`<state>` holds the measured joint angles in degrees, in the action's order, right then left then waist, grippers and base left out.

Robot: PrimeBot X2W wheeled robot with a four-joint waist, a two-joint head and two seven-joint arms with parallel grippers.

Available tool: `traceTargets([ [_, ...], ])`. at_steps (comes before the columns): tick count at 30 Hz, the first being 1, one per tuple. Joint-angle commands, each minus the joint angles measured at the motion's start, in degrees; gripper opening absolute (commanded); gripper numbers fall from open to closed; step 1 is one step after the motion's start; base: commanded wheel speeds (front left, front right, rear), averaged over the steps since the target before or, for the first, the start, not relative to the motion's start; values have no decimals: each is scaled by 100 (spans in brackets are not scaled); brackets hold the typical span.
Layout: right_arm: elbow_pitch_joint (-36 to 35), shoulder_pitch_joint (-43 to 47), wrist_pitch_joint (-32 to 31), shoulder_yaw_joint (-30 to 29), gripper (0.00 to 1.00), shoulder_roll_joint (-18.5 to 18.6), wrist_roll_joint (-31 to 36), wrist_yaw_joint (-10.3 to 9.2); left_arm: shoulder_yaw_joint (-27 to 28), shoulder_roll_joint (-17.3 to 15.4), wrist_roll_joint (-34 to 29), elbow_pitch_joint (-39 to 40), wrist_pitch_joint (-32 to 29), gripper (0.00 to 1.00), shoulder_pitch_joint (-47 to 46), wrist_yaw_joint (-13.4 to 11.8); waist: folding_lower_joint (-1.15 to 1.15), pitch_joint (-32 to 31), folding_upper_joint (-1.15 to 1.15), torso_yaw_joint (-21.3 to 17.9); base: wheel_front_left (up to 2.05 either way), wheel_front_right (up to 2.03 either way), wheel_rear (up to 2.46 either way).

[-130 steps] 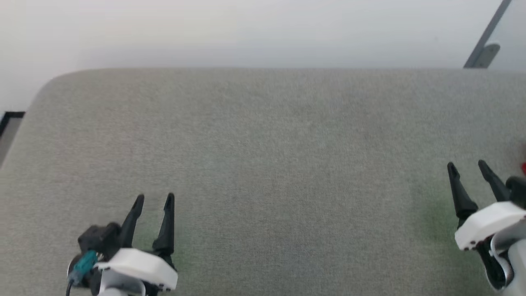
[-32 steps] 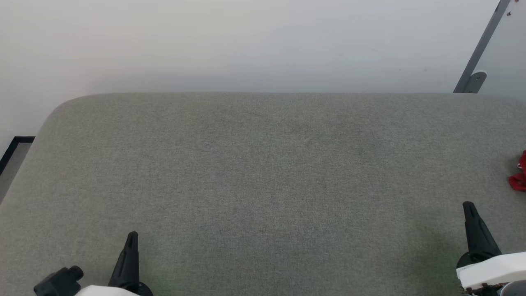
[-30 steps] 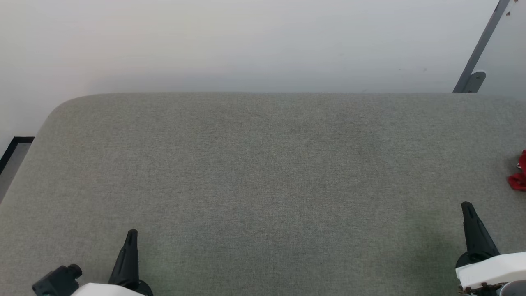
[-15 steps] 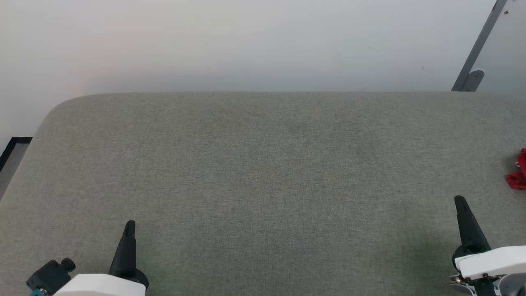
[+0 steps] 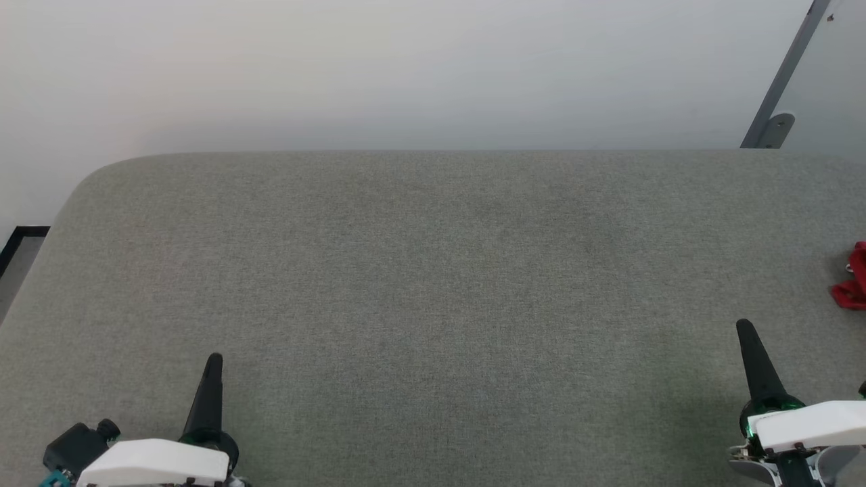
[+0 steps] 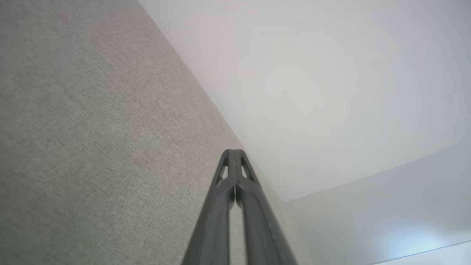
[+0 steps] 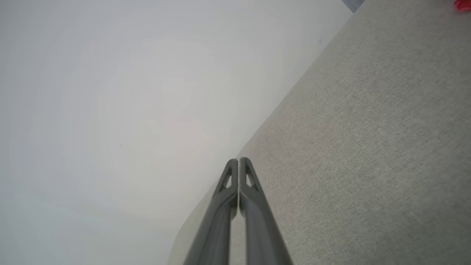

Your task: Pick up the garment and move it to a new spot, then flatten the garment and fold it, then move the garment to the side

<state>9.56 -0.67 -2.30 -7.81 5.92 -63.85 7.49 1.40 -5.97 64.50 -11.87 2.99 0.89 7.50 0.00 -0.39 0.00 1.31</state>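
My left gripper [image 5: 214,360]: closed, both dark fingers pressed into a single point, holding nothing. It sits at the lower left of the head view, over the near part of the table.
My left fingers [image 6: 219,209], wrist view: together at the tips, with only a hairline seam between them there. Grey cloth lies to one side and pale wall to the other.
My right gripper [image 5: 744,329]: closed as well, tips together, nothing in it. It is low at the right of the head view, over the table.
My right fingers [image 7: 217,221], wrist view: together at the tips, the shafts apart lower down, pointing toward the table's far edge.
Garment [image 5: 852,284]: a small bunch of red cloth lying on the table at the far right edge of the head view, cut off by the frame. It is beyond my right gripper and further to the right, apart from it, and well away from my left gripper.
Table [image 5: 433,270]: grey woven cover, rounded far-left corner.
Wall [image 5: 406,67]: plain and pale, behind the table.
Metal strip [image 5: 778,88]: grey, slanting up the wall at the upper right.
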Motion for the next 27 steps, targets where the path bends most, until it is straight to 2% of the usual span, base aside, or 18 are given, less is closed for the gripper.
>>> traceTargets([
  [1,-35,-147,-39,-9,0,12,-131,1,43,-25,135,45,-41,0,-153,-1,0,1,0,-2,0,0,0],
  [27,196,-359,-223,60,0,-140,-1406,0,208,92,1426,-78,-420,0,-435,-1,0,23,0,-53,0,0,0],
])
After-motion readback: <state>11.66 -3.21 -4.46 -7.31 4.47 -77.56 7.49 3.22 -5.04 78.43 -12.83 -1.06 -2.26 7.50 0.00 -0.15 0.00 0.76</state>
